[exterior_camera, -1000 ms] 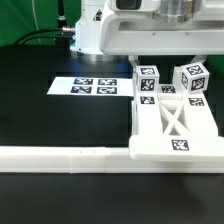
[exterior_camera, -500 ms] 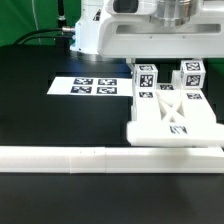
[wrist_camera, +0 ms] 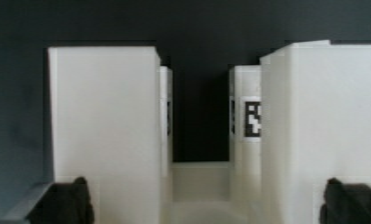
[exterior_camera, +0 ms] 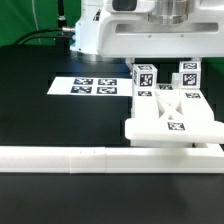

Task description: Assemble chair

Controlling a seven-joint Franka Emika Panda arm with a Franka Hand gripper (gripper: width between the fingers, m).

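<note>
We list one chair, white, partly built: a flat frame with crossed braces and two square posts, each tagged, lying at right of centre in the exterior view, its near edge against the long white rail. We list the marker board at centre left, on the black table. The gripper, seen in the wrist view, stands wide open astride the posts, holding nothing.

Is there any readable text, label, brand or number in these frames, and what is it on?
No readable words or numbers anywhere.
Marker board: black-and-white square tags only, no text.
Chair: the same kind of tags, patterns only; one shows on a post in the wrist view.
</note>
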